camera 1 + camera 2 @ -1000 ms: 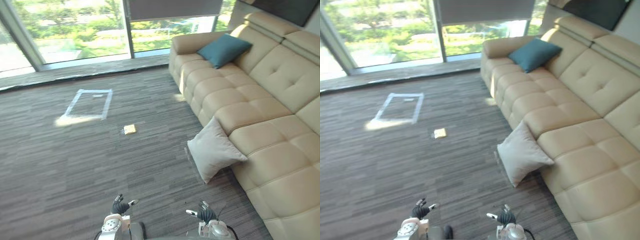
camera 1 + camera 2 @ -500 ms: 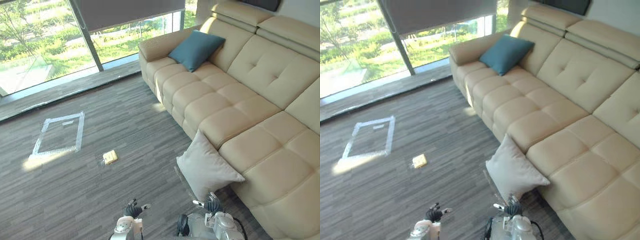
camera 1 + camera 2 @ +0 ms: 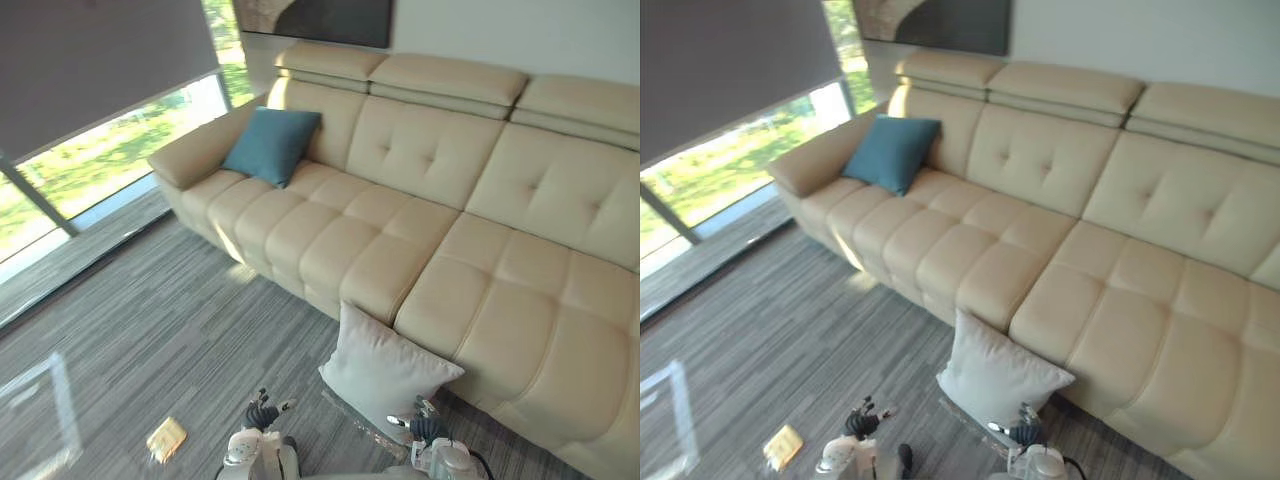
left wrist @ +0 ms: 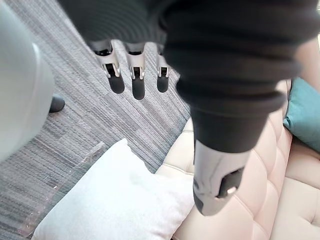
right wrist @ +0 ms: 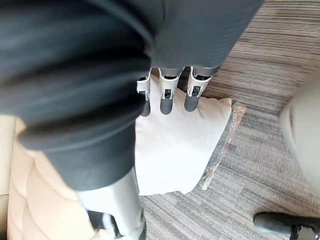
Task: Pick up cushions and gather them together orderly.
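The pale cushion (image 3: 385, 372) leans on the floor (image 3: 150, 340) against the sofa (image 3: 470, 300) front at 6 o'clock. The teal cushion (image 3: 272, 145) sits on the seat at 11 o'clock, well apart. Nothing is gathered yet. Left hand (image 3: 262, 413) and right hand (image 3: 427, 428) hang open and empty.

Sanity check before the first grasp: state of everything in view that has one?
white cushion: on the carpet, propped against the sofa front, not grasped.
teal cushion: on the sofa seat, leaning on the backrest at the armrest end.
left robot hand: open, empty.
right robot hand: open, empty.
blind: lowered partway, glass showing below.
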Motion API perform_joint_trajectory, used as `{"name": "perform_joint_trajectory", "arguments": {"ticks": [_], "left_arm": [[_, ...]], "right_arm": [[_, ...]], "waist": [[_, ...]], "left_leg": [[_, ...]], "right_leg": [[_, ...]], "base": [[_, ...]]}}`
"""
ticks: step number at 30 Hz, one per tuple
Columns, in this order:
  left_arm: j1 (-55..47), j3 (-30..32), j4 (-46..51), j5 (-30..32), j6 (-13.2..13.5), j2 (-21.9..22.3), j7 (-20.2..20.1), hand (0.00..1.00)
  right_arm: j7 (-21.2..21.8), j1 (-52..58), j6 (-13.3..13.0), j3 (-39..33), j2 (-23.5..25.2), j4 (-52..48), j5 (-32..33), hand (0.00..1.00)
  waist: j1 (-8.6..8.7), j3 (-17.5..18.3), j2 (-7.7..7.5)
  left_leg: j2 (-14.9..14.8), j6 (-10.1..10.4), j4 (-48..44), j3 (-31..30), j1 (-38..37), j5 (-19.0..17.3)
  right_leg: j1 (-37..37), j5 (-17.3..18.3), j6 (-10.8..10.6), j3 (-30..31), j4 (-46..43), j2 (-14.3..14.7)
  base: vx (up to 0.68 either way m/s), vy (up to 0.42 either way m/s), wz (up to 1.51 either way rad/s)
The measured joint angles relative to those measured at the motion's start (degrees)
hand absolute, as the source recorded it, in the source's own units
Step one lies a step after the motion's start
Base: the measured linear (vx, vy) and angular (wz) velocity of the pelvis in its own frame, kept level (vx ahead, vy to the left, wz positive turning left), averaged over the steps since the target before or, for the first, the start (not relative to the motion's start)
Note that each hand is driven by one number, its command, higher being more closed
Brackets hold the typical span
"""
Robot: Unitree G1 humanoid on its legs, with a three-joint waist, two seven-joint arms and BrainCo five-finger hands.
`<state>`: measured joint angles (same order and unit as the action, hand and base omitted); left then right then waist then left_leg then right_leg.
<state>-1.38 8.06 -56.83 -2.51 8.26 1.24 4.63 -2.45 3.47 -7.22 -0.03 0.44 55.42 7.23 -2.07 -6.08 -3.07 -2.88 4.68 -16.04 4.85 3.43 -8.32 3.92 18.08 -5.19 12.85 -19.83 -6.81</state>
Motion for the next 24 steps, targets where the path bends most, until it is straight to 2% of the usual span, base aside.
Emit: {"name": "perform_joint_trajectory", "arguments": {"ticks": [2,4,6,8,10,12,14,16,18,20,21,22,24], "left_arm": [[0.3,-0.2,-0.8,0.0,-0.1,0.1,0.0,0.0],[0.3,-0.3,-1.5,0.0,-0.2,0.1,0.0,0.0],[0.4,-0.7,-2.4,0.0,-0.2,-0.1,0.2,0.0],[0.5,-1.3,-2.7,0.0,-0.2,-0.4,0.2,0.0],[1.2,-2.6,-4.9,0.0,-0.3,-0.8,0.1,0.0],[1.8,-4.6,-6.1,0.2,-0.7,-0.3,-0.4,0.0],[1.8,-5.0,-6.6,0.2,-0.9,-0.2,-0.5,0.0],[1.7,-4.7,-6.7,0.4,-0.9,-0.3,-1.2,0.0],[1.9,-4.6,-5.9,0.9,-0.9,-0.4,-1.5,0.0],[1.8,-3.7,-4.8,1.2,-0.9,-0.6,-1.5,0.0],[1.9,-2.9,-4.6,1.2,-0.9,-0.5,-1.5,0.0],[1.8,-2.8,-4.5,1.2,-0.9,-0.3,-1.5,0.0],[1.8,-2.8,-4.4,1.2,-0.9,-0.2,-1.4,0.0]], "right_arm": [[0.2,0.0,0.1,0.3,1.2,-0.1,-0.1,0.0],[0.2,-0.4,-0.1,0.3,1.7,-0.7,-0.1,0.0],[0.2,-0.9,-0.1,0.3,1.7,-0.5,-0.1,0.0],[0.2,-1.1,-0.1,0.1,1.6,0.2,-0.2,0.0],[0.2,-2.0,0.0,-0.7,0.3,2.1,-0.4,0.0],[0.1,-3.3,-0.1,-2.5,-1.4,2.9,-0.4,0.0],[0.2,-3.4,0.0,-4.2,-2.9,4.3,-0.4,0.0],[0.1,-2.3,0.0,-5.0,-3.7,4.6,-0.5,0.0],[0.2,-1.7,-0.1,-5.5,-3.6,4.5,-0.4,0.0],[0.2,-1.4,-0.1,-5.5,-3.3,4.5,-0.4,0.0],[0.2,-1.4,-0.1,-5.5,-3.3,4.5,-0.4,0.0],[0.1,-1.2,-0.1,-5.9,-3.5,4.3,-0.4,0.0],[0.1,-0.8,0.0,-6.5,-3.5,4.3,-0.4,0.0]], "waist": [[-0.76,0.2,-0.33],[-0.79,-0.3,0.53],[-0.41,-0.4,1.09],[-0.14,-0.4,1.03],[-0.13,0.3,2.03],[1.58,-0.8,4.25],[1.73,-0.6,4.99],[1.7,-0.5,4.61],[1.56,-0.6,3.39],[0.51,-1.0,2.75],[0.42,-1.2,2.42],[0.39,-1.2,2.52],[0.38,-1.3,2.45]], "left_leg": [[-0.1,-1.4,1.6,6.3,-3.8,-1.5],[-0.7,-1.8,4.3,11.7,-8.2,-1.8],[-1.1,-1.9,6.8,15.5,-11.1,-1.8],[-1.3,-1.2,9.0,18.2,-12.5,-1.6],[-1.3,-0.1,10.6,18.1,-12.1,-0.8],[-2.0,-0.3,11.0,17.0,-11.8,0.5],[-2.7,0.0,11.0,15.6,-12.6,1.0],[-3.4,0.8,8.7,15.8,-13.2,1.5],[-4.4,0.8,1.1,15.7,-10.3,1.5],[-5.7,0.7,-6.2,15.3,-7.4,1.3],[-6.0,0.6,-7.9,14.1,-6.8,0.1],[-5.7,0.8,-7.0,11.2,-6.7,-2.6],[-4.7,0.6,-2.4,8.3,-6.4,-3.6]], "right_leg": [[-3.2,-1.8,-1.9,2.3,-5.3,-0.1],[-8.7,-3.3,-2.4,-1.0,-14.7,-0.6],[-10.9,-3.0,-1.3,-11.7,-17.0,-3.5],[-10.7,-5.1,1.5,-26.1,-10.6,-6.2],[-9.2,-4.9,2.9,-30.9,-4.0,-5.1],[-7.9,-6.6,3.7,-30.7,-0.4,-2.7],[-6.1,-7.1,4.0,-30.7,1.9,-1.7],[-4.0,-7.1,4.0,-30.2,3.8,-0.9],[-3.6,-7.3,4.4,-28.5,4.9,-0.9],[-3.5,-7.8,5.0,-25.4,5.8,-0.4],[-3.3,-8.0,5.3,-24.5,6.2,-0.4],[-2.6,-8.1,5.4,-23.0,6.6,-0.2],[-1.9,-8.1,5.2,-20.9,6.7,-0.3]], "base": [[0.18,0.269,-1.43],[0.06,0.191,-1.37],[-0.01,0.122,-1.06],[0.01,0.007,-0.72],[0.12,-0.067,-0.58],[0.1,-0.083,-0.19],[0.09,-0.106,-0.08],[0.09,-0.093,-0.17],[0.03,-0.104,-0.35],[0.03,-0.04,-0.67],[0.05,0.028,-0.81],[0.05,0.049,-0.66],[0.07,0.084,-0.7]]}}
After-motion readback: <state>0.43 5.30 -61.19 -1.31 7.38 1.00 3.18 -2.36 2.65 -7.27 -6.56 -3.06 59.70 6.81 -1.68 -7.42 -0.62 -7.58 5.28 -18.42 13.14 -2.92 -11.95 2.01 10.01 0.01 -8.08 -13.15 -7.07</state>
